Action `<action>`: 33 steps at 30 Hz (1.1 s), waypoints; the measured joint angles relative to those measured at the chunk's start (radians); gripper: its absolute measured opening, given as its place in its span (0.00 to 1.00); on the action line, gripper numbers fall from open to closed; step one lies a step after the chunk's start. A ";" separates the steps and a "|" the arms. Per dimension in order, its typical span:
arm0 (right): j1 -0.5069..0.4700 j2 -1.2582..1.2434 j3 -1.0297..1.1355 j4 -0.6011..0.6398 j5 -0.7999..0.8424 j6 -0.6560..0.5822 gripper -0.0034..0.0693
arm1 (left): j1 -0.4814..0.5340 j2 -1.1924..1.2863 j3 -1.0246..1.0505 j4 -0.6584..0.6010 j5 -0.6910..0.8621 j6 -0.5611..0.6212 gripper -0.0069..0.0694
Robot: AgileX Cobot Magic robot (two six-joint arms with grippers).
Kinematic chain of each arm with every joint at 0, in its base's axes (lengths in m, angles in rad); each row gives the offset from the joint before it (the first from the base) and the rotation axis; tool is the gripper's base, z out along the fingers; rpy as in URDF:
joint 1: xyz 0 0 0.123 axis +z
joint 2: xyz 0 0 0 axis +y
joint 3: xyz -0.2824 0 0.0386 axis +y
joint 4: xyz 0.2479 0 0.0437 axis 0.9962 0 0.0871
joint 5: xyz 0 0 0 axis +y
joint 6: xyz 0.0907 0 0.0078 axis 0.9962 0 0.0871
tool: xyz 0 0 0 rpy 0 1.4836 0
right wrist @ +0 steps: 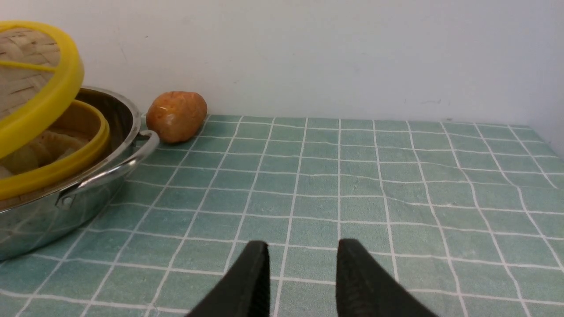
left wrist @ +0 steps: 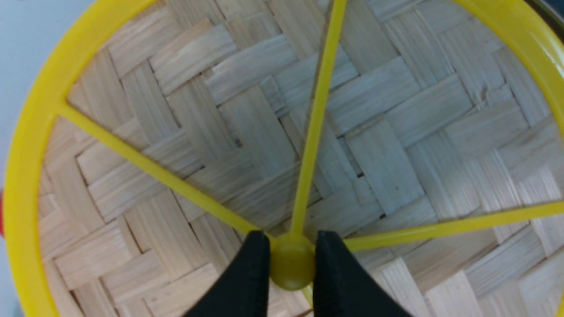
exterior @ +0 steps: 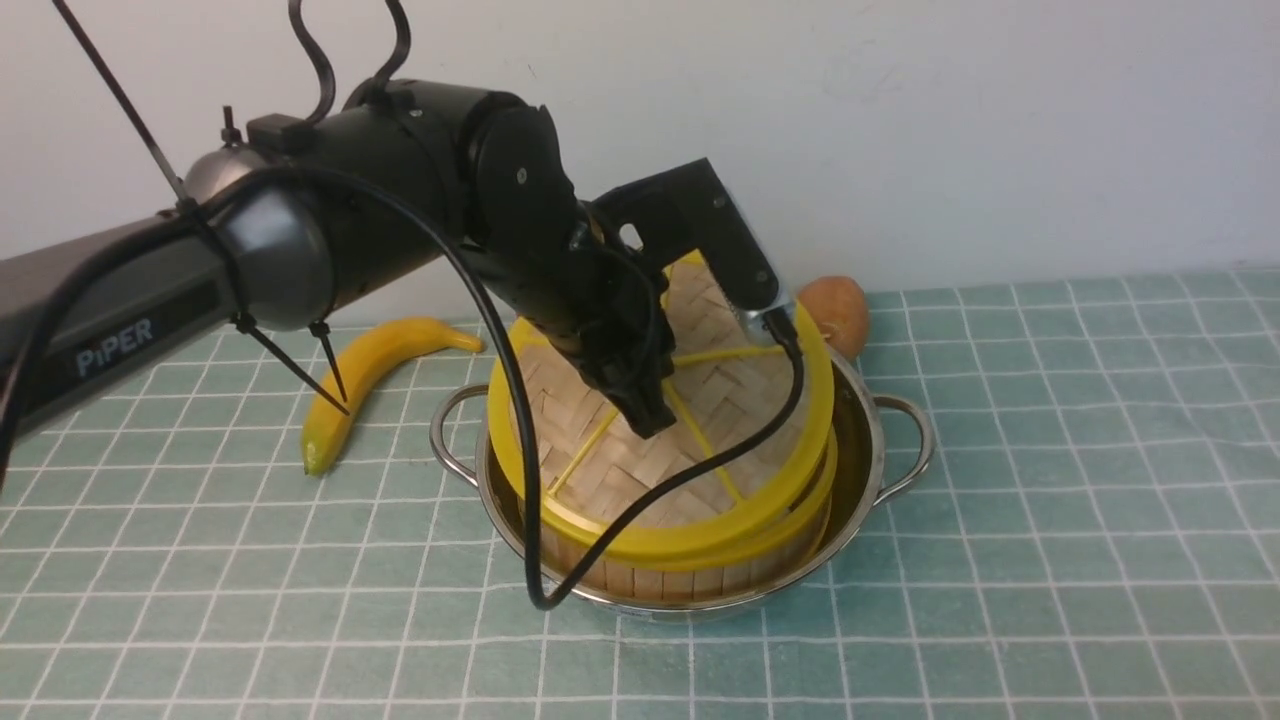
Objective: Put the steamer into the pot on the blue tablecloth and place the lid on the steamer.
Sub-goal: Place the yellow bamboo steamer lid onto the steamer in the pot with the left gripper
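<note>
The steel pot point(exterior: 860, 455) stands on the blue tablecloth point(exterior: 1050, 520) with the bamboo steamer point(exterior: 690, 578) inside it. The woven lid point(exterior: 600, 470) with its yellow rim hangs tilted over the steamer, its near edge low on the steamer's rim and its far edge raised. My left gripper point(exterior: 650, 415) is shut on the lid's yellow centre knob point(left wrist: 292, 262), one black finger point(left wrist: 251, 273) on each side of it. In the right wrist view, my right gripper point(right wrist: 302, 251) stands open and empty above bare cloth, to the right of the pot point(right wrist: 119, 167), apart from it.
A yellow banana point(exterior: 365, 385) lies on the cloth left of the pot. An orange-brown potato point(exterior: 838, 312) sits behind the pot by the wall point(exterior: 900, 120). The left arm's black cable point(exterior: 560, 590) loops down in front of the pot.
</note>
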 joint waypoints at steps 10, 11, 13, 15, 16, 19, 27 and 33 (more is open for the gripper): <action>0.000 0.000 0.000 0.000 0.000 0.000 0.38 | 0.000 0.000 0.000 0.000 -0.012 0.002 0.24; 0.000 0.000 0.000 0.000 0.000 0.000 0.38 | 0.000 0.000 0.000 0.000 -0.017 0.003 0.24; 0.000 0.000 0.000 0.000 0.000 0.000 0.38 | 0.000 0.000 0.000 0.000 -0.027 0.011 0.24; 0.000 0.000 0.000 0.000 0.000 0.000 0.38 | 0.000 0.000 0.000 0.000 -0.035 0.022 0.24; 0.000 0.000 0.000 0.000 0.000 0.000 0.38 | 0.000 0.000 0.000 0.000 -0.036 0.024 0.24; 0.000 0.000 0.000 0.000 0.000 0.000 0.38 | 0.000 0.008 -0.001 -0.003 -0.038 0.028 0.24; 0.000 0.000 0.000 0.000 0.000 0.000 0.38 | 0.000 0.053 -0.001 -0.021 -0.057 0.029 0.24; 0.000 0.000 0.000 0.000 0.000 0.000 0.38 | 0.000 0.054 -0.001 -0.024 -0.065 0.030 0.24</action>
